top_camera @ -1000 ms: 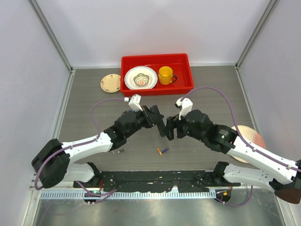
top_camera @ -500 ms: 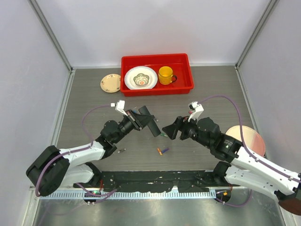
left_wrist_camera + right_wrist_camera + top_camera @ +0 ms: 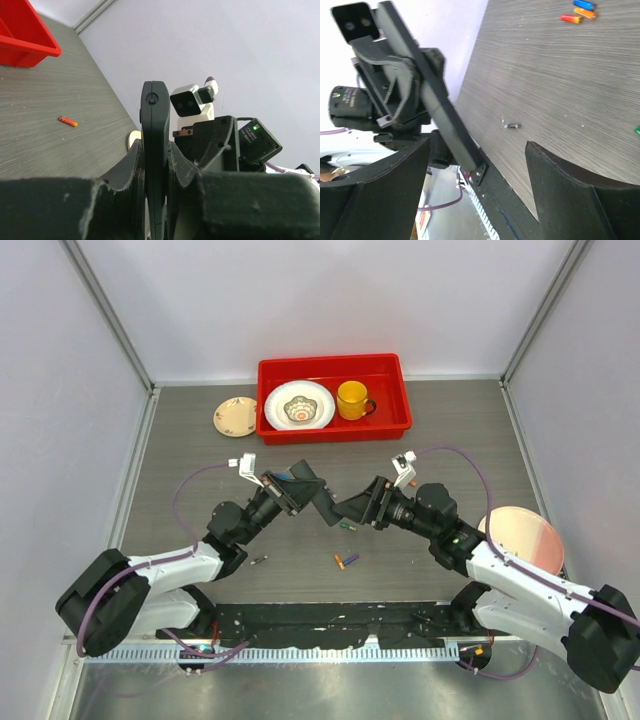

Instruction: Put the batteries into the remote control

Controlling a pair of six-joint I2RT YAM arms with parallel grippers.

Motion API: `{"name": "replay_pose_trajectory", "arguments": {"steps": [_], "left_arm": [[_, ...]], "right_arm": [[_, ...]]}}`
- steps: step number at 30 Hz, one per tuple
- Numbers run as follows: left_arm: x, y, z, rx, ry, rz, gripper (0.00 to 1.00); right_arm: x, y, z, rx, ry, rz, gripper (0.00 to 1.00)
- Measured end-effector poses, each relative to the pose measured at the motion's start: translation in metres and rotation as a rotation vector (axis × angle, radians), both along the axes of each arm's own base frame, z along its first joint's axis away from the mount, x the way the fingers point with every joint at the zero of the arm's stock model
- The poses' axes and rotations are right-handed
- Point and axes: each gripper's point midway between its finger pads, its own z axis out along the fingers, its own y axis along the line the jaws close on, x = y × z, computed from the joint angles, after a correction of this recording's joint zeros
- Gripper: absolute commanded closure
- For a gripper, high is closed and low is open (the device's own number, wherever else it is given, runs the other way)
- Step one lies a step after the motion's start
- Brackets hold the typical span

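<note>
My left gripper (image 3: 303, 490) is shut on the remote control (image 3: 323, 504), a slim black bar held off the table and tilted. In the left wrist view the remote (image 3: 153, 115) stands edge-on between my left gripper's (image 3: 156, 150) fingers. My right gripper (image 3: 357, 508) is open and empty, just right of the remote's free end. In the right wrist view the remote (image 3: 437, 107) runs between my right gripper's (image 3: 477, 147) spread fingers. Batteries lie on the table: a green one (image 3: 347, 526), an orange and purple pair (image 3: 346, 560), and a dark one (image 3: 258, 561).
A red bin (image 3: 335, 430) at the back holds a patterned plate (image 3: 299, 405) and a yellow cup (image 3: 352, 399). A small plate (image 3: 236, 416) lies left of the bin. A pink plate (image 3: 525, 540) lies at the right, by my right arm.
One second ago both grippers met at the remote. The arms then drew apart, the remote staying in my left gripper. My right gripper has since come back close to its end, open.
</note>
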Motion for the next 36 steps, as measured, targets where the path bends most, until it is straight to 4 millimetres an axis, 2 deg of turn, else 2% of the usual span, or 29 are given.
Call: {"name": "replay_pose_trajectory", "arguments": {"steps": [6,11,16,25,36], "left_arm": [[0.001,-0.001,-0.007,0.039,0.009,0.002,1.0],[0.0,-0.001,-0.009,0.049,0.009,0.002,1.0],[-0.001,-0.001,-0.008,0.047,0.006,-0.006,1.0],[-0.002,-0.004,-0.01,0.047,0.005,-0.022,1.0],[-0.002,-0.005,-0.01,0.045,0.008,-0.025,1.0]], "right_arm": [[-0.003,0.008,0.017,0.069,-0.034,0.043,0.22],[-0.002,0.014,0.006,0.056,-0.001,0.068,0.31],[-0.003,0.018,-0.004,0.041,0.026,0.089,0.33],[-0.002,0.024,0.007,0.081,0.012,0.109,0.41],[0.0,0.028,0.005,0.097,0.037,0.12,0.55]]}}
